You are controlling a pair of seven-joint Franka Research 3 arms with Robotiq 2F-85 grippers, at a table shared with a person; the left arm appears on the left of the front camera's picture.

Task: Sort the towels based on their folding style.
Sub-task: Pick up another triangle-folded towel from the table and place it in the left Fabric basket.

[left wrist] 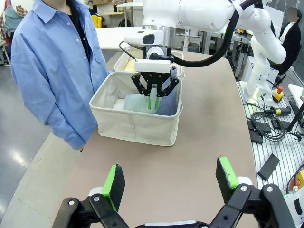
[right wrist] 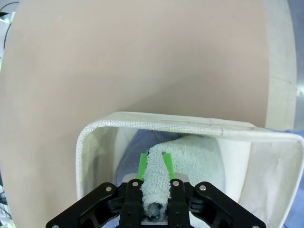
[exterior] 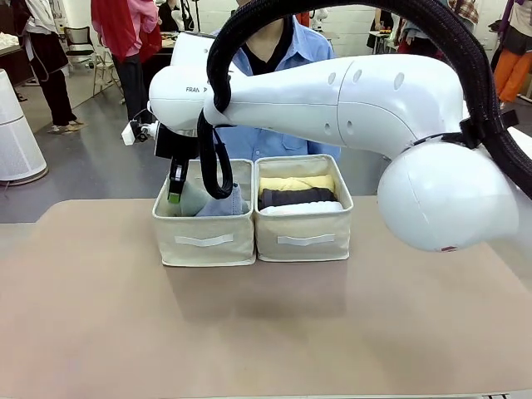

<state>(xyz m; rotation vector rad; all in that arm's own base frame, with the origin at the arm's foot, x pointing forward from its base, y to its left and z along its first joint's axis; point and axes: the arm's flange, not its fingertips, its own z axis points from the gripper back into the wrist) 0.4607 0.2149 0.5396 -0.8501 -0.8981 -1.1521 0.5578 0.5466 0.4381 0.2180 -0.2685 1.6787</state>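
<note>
1. Grey-green cone towel [right wrist: 183, 164] sits in the left box [exterior: 204, 237]; its narrow end lies between the right gripper [right wrist: 154, 173] pads, pads touching it on both sides, so clamped on the cone.
2. Grey-blue cone [exterior: 223, 204] lies in the same box, just beside the green one, at its 3 o'clock in the front view.
3. Right box [exterior: 303, 233] touches the left box at its 3 o'clock. It holds three rolls stacked front to back: white roll [exterior: 301, 209] nearest, dark roll [exterior: 298, 197] in the middle, yellow roll [exterior: 295, 183] farthest.
4. Right arm [exterior: 357, 104] reaches across from picture right, gripper pointing down into the left box.
5. Left gripper [left wrist: 170, 183] hovers over bare table, jaws wide apart, nothing between them.
6. Table [exterior: 266, 332]: beige-brown matte top, boxes at 12 o'clock of centre near the far edge.
7. Person in blue shirt [left wrist: 52, 71] stands at the far side, just behind the boxes.
8. Room: grey floor, other people standing at 10 o'clock in the front view, white perforated bin [exterior: 17, 137] at 9 o'clock.
9. Left wrist view: cables [left wrist: 270, 118] and a bench beside the table.
</note>
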